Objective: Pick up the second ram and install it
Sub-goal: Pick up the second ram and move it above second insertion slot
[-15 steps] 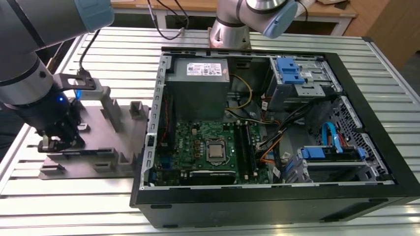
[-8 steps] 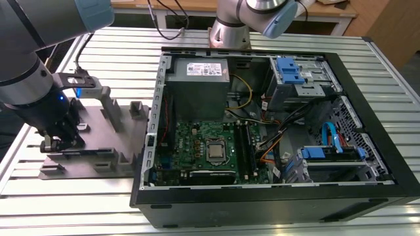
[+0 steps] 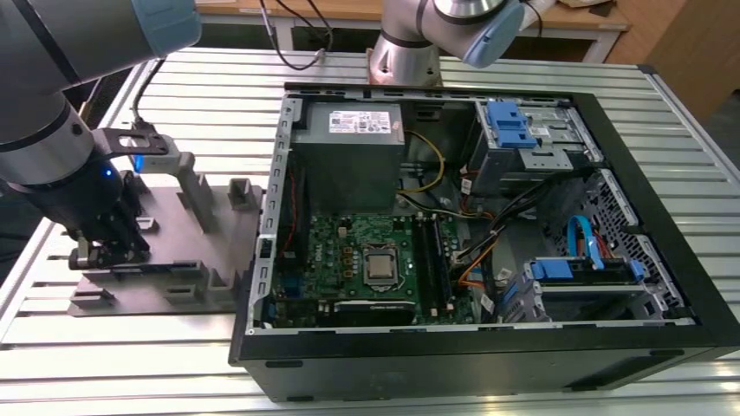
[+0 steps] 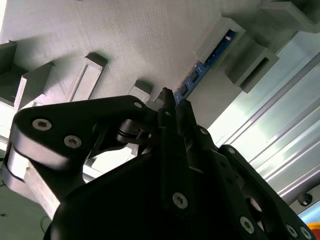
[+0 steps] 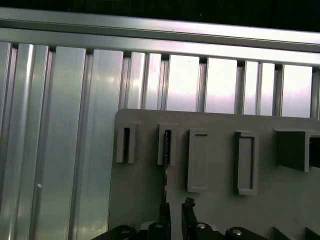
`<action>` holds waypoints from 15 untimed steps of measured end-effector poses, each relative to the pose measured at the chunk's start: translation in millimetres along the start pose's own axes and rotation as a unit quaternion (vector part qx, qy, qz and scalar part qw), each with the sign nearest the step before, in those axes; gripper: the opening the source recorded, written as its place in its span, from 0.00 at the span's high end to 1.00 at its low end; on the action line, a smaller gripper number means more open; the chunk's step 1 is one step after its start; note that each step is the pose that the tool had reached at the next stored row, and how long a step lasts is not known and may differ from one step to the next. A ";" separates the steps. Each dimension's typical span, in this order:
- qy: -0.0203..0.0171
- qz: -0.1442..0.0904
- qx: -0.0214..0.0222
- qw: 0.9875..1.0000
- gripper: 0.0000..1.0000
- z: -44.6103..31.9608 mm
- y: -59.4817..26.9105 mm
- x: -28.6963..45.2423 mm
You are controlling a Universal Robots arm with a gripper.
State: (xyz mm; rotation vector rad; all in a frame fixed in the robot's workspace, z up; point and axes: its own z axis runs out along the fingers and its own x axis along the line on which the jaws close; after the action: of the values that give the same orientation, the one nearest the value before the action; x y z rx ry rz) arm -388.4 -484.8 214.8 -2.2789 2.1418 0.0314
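First wrist view: claw [image 5: 175, 207] at ram [image 5: 166, 172]

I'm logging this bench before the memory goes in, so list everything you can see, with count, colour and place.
case: one, black, open, on the table.
motherboard: one, green, inside the case.
power supply: one, grey, in the case's far corner.
brackets: two, blue, at the case's side toward the exterior view's right.
tray: one, grey, beside the case at the exterior view's left.
ram: one, dark and blue, standing in a tray slot.
table: one, silver, slatted.
arms: two, grey, one above the tray, one behind the case.
gripper: one, black, at the ram.
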 end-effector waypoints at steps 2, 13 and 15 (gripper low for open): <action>0.000 0.000 0.000 1.000 0.76 0.0 0.0 0.0; 0.003 -0.001 -0.001 1.000 0.76 9.0 0.6 10.3; 0.001 -0.001 -0.001 1.000 0.76 11.7 0.6 10.4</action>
State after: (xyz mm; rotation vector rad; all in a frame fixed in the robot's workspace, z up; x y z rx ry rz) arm -388.5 -495.0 202.8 -2.2831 2.1413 0.0310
